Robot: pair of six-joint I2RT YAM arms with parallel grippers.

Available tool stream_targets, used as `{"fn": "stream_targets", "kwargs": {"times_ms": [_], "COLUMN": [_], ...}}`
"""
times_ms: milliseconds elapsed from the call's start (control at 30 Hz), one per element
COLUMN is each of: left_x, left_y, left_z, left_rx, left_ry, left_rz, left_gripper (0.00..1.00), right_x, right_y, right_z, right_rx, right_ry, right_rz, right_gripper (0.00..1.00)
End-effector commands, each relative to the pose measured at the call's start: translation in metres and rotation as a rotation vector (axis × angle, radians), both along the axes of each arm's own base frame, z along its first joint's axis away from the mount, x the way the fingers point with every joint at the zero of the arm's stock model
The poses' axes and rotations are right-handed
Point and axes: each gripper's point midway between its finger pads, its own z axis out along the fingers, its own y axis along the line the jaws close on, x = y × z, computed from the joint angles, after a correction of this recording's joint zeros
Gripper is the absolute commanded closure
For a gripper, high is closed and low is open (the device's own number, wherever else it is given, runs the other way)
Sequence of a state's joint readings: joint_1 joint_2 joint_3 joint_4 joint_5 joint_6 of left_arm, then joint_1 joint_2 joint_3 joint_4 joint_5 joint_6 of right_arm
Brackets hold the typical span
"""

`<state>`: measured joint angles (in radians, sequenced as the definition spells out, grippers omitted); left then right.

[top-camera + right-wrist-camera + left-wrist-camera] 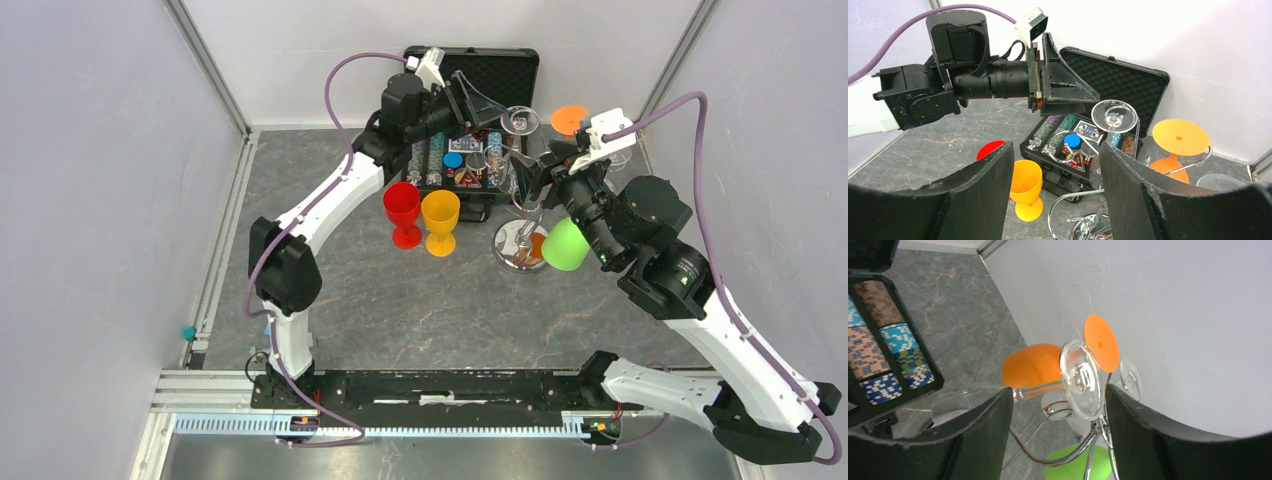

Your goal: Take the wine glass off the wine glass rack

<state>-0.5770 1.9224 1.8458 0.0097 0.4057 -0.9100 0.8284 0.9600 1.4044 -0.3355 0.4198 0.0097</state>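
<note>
Right gripper hangs wide and empty at 1 o'clock of the wine glass rack base, so nothing pins the rack; a snagged pull could tip it, green glass and all. The clear wine glass hangs upside down on a far hook at the rack's 12 o'clock, foot between the left gripper's parted jaws, no grip yet; pinching that thin rim risks a slip or chip. Orange glass at 1 o'clock and the chip case behind crowd the exit path.
</note>
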Motion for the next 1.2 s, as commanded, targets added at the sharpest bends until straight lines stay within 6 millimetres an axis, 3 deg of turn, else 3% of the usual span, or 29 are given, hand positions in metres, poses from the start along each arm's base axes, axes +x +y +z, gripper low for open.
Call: {"fn": "stream_targets", "kwargs": {"times_ms": [0, 133, 233, 467, 600, 900, 1167], "left_x": [-0.006, 0.007, 0.009, 0.004, -0.003, -0.013, -0.018], "left_y": [-0.017, -0.018, -0.020, -0.024, -0.030, -0.039, -0.030], "left_z": [0.036, 0.013, 0.012, 0.004, 0.008, 0.019, 0.022], "left_rx": [-0.086, -0.018, -0.016, -0.014, -0.049, -0.124, -0.085], "left_ry": [-0.027, 0.081, 0.103, 0.146, 0.172, 0.191, 0.108], "left_rz": [-0.046, 0.021, 0.024, -0.001, -0.057, -0.139, -0.102], "left_gripper": [0.32, 0.51, 0.59, 0.60, 0.67, 0.61, 0.80], "right_x": [0.001, 0.001, 0.000, -0.001, -0.001, 0.001, 0.004], "right_y": [-0.008, -0.010, -0.012, -0.017, -0.017, -0.013, -0.011], "right_z": [0.004, 0.002, 0.003, 0.005, 0.004, -0.002, -0.011], "right_rx": [0.048, 0.054, 0.060, 0.075, 0.082, 0.088, 0.073], "right_ry": [-0.015, -0.013, -0.016, -0.024, -0.022, -0.006, 0.012], "right_rz": [-0.035, -0.047, -0.051, -0.066, -0.068, -0.064, -0.066], "right_gripper": [0.32, 0.32, 0.32, 0.32, 0.32, 0.32, 0.32]}}
